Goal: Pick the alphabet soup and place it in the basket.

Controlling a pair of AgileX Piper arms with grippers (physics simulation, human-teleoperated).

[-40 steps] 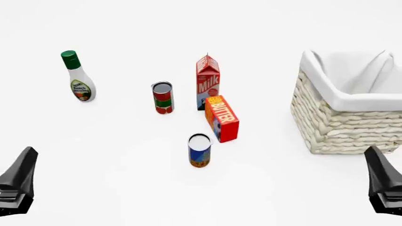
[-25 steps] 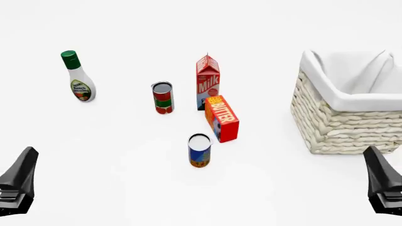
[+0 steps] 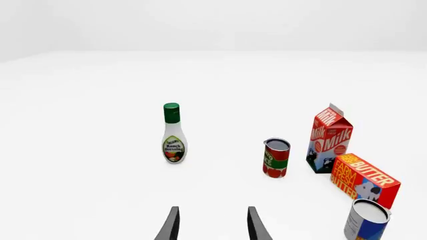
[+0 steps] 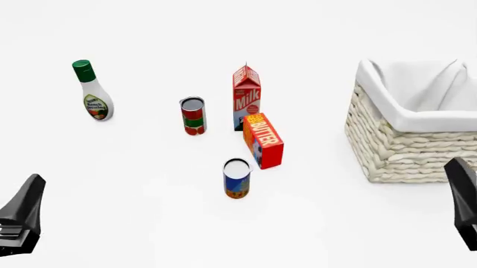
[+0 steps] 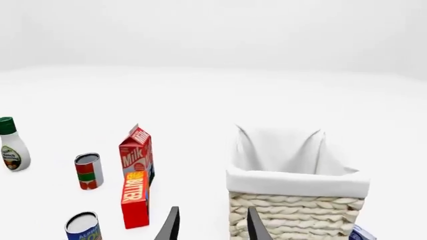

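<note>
Front view: soup upright on table, just near side of butter box; milk behind box, red/green can to milk's left, dressing btl far left. Basket at right, well apart from soup. L gripper low left, R gripper low right, both clear of all items.

L wrist: fingers spread, nothing between; soup at edge.

R wrist: fingers parted, empty; basket near, soup off to side.

- My left gripper hovers low, well short of the butter box, fingers parted, holding nothing.
- My right gripper likewise, empty.
</note>
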